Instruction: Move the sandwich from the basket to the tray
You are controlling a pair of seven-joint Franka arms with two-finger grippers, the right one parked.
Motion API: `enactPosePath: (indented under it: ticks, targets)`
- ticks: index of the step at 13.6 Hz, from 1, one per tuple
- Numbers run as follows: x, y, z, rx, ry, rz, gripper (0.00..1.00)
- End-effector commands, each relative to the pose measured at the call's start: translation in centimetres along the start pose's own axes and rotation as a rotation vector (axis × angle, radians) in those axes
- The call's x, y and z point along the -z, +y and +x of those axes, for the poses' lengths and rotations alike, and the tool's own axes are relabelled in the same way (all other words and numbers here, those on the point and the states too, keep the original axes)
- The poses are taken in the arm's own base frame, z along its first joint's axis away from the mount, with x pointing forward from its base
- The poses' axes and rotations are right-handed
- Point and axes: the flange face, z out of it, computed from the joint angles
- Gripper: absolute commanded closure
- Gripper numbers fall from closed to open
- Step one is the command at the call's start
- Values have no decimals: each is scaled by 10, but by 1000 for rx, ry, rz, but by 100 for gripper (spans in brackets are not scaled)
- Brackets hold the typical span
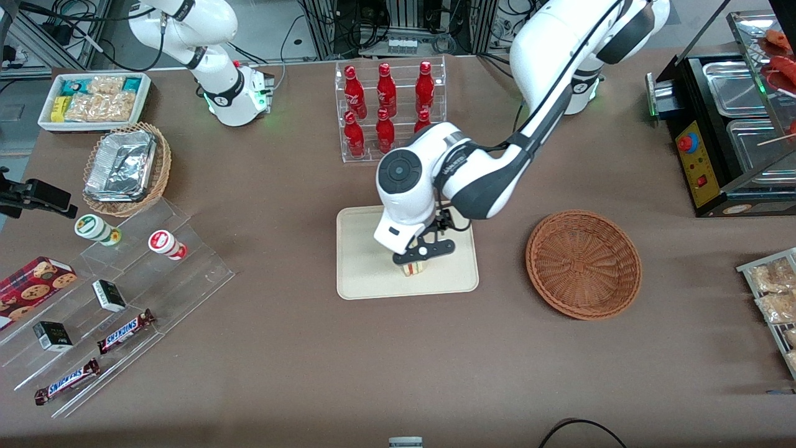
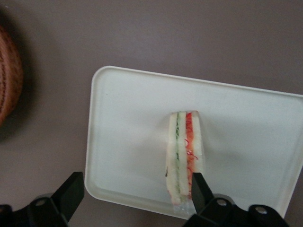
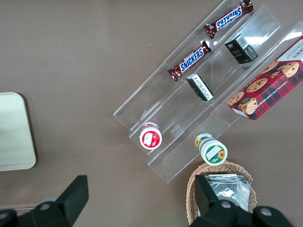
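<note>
Cream-beige plastic tray [image 1: 367, 274]: flat, rectangular, rounded corners, low rim; lies on the brown table [image 1: 311, 373] near its middle, nearer the front camera than the clear rack of red bottles [image 1: 388, 109].

Sandwich [image 1: 413, 269]: pale bread wedge with green, orange and red layers; stands on its edge on the tray, about midway between its near and far rims. In the wrist view the sandwich [image 2: 185, 156] shows its striped cut face.

Gripper [image 1: 418, 264]: left arm's, high over the tray, directly above the sandwich. Fingers spread wide apart; in the wrist view one fingertip [image 2: 199, 188] overlaps the sandwich's end and the other finger [image 2: 71, 191] stands well clear, off the tray's edge. Whether the near fingertip touches the bread cannot be told.

Reddish-brown wicker basket [image 1: 583, 264]: round, shallow, nothing in it; on the table beside the tray, toward the working arm's end, apart from it.

Other items, toward the parked arm's end: tan wicker basket with foil container [image 1: 126, 168]; white bin of snack packets [image 1: 94, 99]; clear stepped display [image 1: 124, 311] carrying Snickers bars [image 1: 124, 331], small dark boxes, two round-lidded cups and a cookie box [image 1: 31, 286].

Toward the working arm's end: black appliance with metal pans [image 1: 727, 130].
</note>
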Motion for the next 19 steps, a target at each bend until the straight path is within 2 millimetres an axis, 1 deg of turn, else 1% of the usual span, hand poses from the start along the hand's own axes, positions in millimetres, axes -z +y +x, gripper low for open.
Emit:
enactPosePath:
  ticks: [1,4,5,6,8,9,10,11,12,16,19]
  targets:
    - [10,-61,31,-21,-30,36,0]
    - [18,-128,62,-91,-56,35,0]
    - [22,-146,66,-107,-61,33,0]
    - [21,-164,70,-130,-70,37,0]
    - [25,-205,80,-162,-76,48,0]
    - [30,-224,82,-172,-73,46,0]
    - [42,-246,85,-176,-79,16,0]
    - [56,-267,81,-211,-85,-12,0]
    - [64,-288,75,-260,-78,-9,0]
    - [102,-368,70,-386,-121,-53,0]
    - [128,-412,65,-455,-141,-79,0]
